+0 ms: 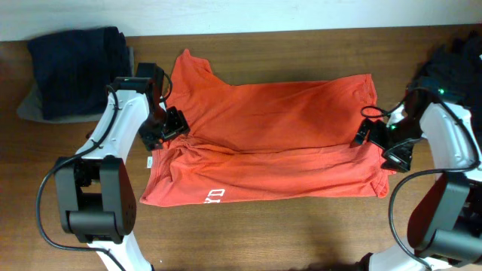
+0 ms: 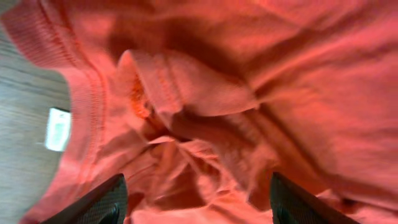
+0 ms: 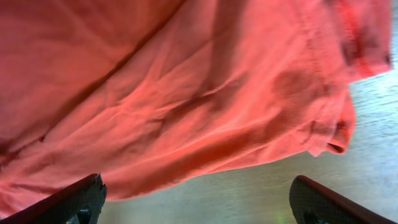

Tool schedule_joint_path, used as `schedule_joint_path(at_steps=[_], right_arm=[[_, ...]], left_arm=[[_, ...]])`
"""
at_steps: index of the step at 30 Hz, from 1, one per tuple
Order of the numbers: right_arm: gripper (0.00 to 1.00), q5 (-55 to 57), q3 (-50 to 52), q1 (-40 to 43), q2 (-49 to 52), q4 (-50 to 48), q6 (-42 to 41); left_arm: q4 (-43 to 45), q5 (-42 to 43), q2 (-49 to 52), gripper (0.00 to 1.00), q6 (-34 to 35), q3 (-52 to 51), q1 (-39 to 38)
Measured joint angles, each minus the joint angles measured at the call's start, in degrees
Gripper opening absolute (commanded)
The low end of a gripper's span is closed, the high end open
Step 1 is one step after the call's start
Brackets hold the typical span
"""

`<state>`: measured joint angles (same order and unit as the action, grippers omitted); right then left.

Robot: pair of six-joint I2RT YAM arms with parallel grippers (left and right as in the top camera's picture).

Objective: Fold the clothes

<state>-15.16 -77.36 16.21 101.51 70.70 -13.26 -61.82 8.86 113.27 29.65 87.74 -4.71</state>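
Note:
The orange-red T-shirt (image 1: 271, 143) lies spread across the table middle, folded over lengthwise, with white lettering (image 1: 214, 196) at its front left. My left gripper (image 1: 175, 123) is open over the shirt's bunched left side; the left wrist view shows crumpled orange fabric (image 2: 205, 124) and a white label (image 2: 58, 129) between and beyond the open fingers (image 2: 199, 202). My right gripper (image 1: 370, 135) is open at the shirt's right edge; its wrist view shows the shirt's edge (image 3: 186, 106) and bare wood between its fingers (image 3: 199, 199). Neither holds anything.
A folded navy garment (image 1: 79, 60) lies on a grey one (image 1: 30, 105) at the back left. Dark clothes (image 1: 456, 64) are piled at the back right. The wooden table (image 1: 263, 233) extends in front of the shirt.

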Motion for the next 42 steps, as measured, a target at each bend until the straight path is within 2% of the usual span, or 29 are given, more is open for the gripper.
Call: schedule_joint_path(at_steps=[10,15,34,36,38,42], right_arm=[[0.99,-0.02,0.0,-4.17,0.0,-1.7,0.37],[0.99,-0.22,0.0,-4.87,0.0,-2.19,0.39],[0.99,-0.24,0.0,-5.22,0.02,-2.19,0.39],[0.99,-0.24,0.0,-5.22,0.02,-2.19,0.35],[0.99,-0.24,0.0,-5.22,0.02,-2.19,0.42],[0.99,-0.24,0.0,-5.22,0.02,-2.19,0.39]], left_arm=[[0.83,1.33,0.0,0.73,7.3,-0.37,0.0],[5.4,4.2,0.0,0.73,10.43,-3.69,0.0],[10.71,5.75,0.0,0.71,13.29,-6.51,0.02],[10.71,5.77,0.0,0.57,13.7,-6.58,0.0],[10.88,5.81,0.0,0.36,14.03,-6.6,0.0],[11.63,5.86,0.22,0.24,14.01,-6.6,0.0]])
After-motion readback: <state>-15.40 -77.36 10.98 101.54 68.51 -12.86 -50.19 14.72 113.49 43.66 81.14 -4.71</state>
